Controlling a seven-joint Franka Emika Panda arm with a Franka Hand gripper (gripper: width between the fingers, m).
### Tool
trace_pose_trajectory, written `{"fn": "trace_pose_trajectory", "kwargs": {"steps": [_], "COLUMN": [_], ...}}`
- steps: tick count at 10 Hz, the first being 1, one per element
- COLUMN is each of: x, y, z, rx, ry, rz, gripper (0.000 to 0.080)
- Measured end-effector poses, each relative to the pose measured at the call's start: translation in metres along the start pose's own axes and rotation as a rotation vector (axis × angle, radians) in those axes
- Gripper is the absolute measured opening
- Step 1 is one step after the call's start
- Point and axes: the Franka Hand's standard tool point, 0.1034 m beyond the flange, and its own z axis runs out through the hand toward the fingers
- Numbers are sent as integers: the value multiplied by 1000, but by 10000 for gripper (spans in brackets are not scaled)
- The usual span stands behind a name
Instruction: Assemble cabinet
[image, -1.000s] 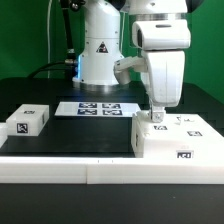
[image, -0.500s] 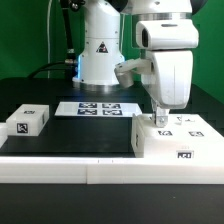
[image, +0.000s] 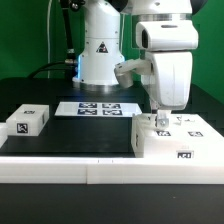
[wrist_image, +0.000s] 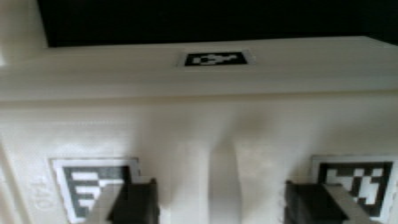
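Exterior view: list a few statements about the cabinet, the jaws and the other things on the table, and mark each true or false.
1. The jaws stand right over the cabinet. True.
2. The jaws are closed tight together. False: the wrist view shows them apart, with the cabinet's white surface between them.
3. The small white block sits on top of the cabinet. False: it lies by itself on the table, at the exterior view's left.
4. The marker board lies flat on the table. True.
5. The cabinet carries black-and-white tags. True.
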Motion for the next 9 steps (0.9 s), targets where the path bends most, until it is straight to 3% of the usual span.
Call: {"fn": "trace_pose_trajectory", "kwargs": {"steps": [1,2,3,6,9], "x": [0,0,0,-1,-9], "y": [0,0,0,0,-21], "z": [0,0,0,-1,-26], "rx": [0,0,0,-3,-49], "ry": [0,0,0,0,-9], "rz": [0,0,0,6,111], "gripper": [599,599,749,796,797]}}
